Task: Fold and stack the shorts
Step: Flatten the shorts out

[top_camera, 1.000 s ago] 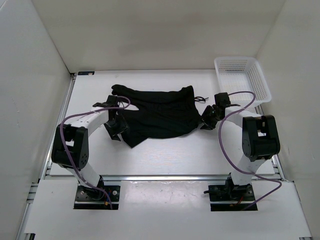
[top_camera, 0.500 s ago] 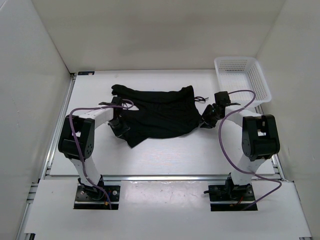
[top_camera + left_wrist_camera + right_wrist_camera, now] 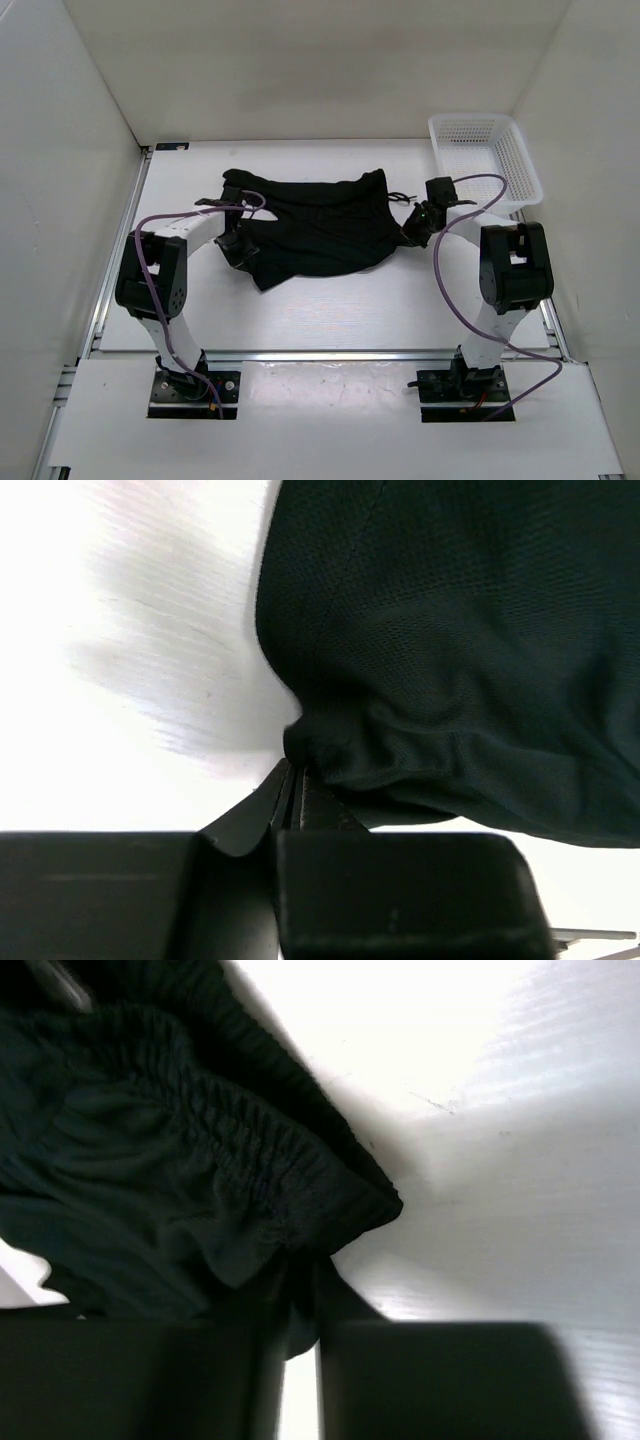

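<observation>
Black knit fabric bunches at the tips of the left gripper (image 3: 297,780), whose jaws are pressed together on a puckered fold at the left edge of the shorts (image 3: 470,660). White table (image 3: 130,680) shows just beside that edge. On the other side, the right gripper (image 3: 300,1260) has its jaws drawn narrow on the gathered elastic waistband (image 3: 260,1175), with cloth pulled down between them. The corner of the band juts out over the lit tabletop to the right. From above, the shorts lie spread flat across the middle of the far half of the table. The left hem is ragged and angled toward the near side, and the right, waistband edge runs nearly straight. The thin drawstring (image 3: 403,198) trails off that edge onto the table. A wide band of white surface lies between the near edge of the fabric and the arm bases. A narrower strip runs along the far wall, and another lies between the left hem and the table's left rail. The white mesh basket (image 3: 520,165) sits in the far right corner, apart from the cloth, with the right gripper between the two.
</observation>
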Controlling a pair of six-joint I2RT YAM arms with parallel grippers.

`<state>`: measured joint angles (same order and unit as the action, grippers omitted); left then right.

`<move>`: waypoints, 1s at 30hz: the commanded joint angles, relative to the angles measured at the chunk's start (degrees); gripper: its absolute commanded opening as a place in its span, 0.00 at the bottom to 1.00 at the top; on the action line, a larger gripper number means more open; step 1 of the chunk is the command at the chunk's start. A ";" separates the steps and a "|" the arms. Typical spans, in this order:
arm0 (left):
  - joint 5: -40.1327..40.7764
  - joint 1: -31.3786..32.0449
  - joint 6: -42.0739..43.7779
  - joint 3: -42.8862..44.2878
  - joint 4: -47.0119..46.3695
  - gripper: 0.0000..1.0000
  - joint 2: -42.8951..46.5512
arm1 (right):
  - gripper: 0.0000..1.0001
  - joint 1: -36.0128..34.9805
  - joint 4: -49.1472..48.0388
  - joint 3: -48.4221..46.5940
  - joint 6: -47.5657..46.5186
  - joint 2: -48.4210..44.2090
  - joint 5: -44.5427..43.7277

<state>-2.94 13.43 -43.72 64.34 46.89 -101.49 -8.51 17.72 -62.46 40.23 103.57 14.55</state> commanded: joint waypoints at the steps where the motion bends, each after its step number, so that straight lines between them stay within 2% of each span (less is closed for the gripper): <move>1: 2.05 -1.65 1.00 3.33 1.79 0.10 4.11 | 0.01 -0.98 -1.02 -3.80 1.07 0.67 0.31; 4: 3.29 -3.40 2.76 8.07 4.69 0.10 5.34 | 0.00 -0.98 0.29 -6.70 1.08 0.06 0.31; 10: 5.39 -10.17 7.07 30.29 16.02 0.10 4.73 | 0.00 -0.98 6.71 -21.55 0.47 -2.66 -0.31; 12: 5.93 -12.02 8.47 38.10 18.66 0.10 4.73 | 0.00 -0.98 7.77 -23.40 0.47 -5.38 -0.83; 15: 5.93 -14.12 9.88 41.92 21.31 0.10 8.14 | 0.00 -0.98 8.56 -22.37 -0.06 -10.04 -2.06; 17: 4.35 -14.83 9.89 40.26 21.31 0.10 10.69 | 0.00 -0.98 9.09 -18.24 -0.68 -13.72 -2.07; 20: 2.24 -14.84 10.59 31.58 20.52 0.10 17.01 | 0.00 -1.51 9.09 -9.22 -0.68 -18.65 -2.07; 21: 1.37 -14.84 10.59 24.85 18.86 0.10 20.86 | 0.00 -1.51 8.57 -6.48 -0.68 -20.06 -2.59; 24: -1.10 -14.84 9.81 13.57 17.18 0.10 29.38 | 0.00 -2.03 7.86 5.09 -0.68 -26.03 -3.90; 25: -1.63 -14.05 8.58 5.79 16.13 0.10 31.51 | 0.00 -2.03 7.86 7.85 -0.68 -29.18 -3.91; 27: -3.73 -14.05 6.91 -1.63 15.51 0.10 35.38 | 0.00 -2.03 7.86 12.77 -0.68 -32.36 -4.61; 28: -4.52 -14.05 5.51 -8.02 14.90 0.14 38.27 | 0.00 -2.03 7.86 16.97 -0.68 -35.16 -3.48; 29: -6.45 -14.05 4.88 -10.70 14.89 0.24 39.17 | 0.07 -2.03 7.86 18.93 -0.68 -36.50 -2.69; 30: -7.68 -14.05 4.36 -12.98 14.11 0.35 39.70 | 0.21 -2.03 7.86 20.52 -0.68 -37.55 -1.98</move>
<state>-6.00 -0.69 -36.86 56.62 62.70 -64.47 -10.61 26.06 -44.66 40.21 70.81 12.03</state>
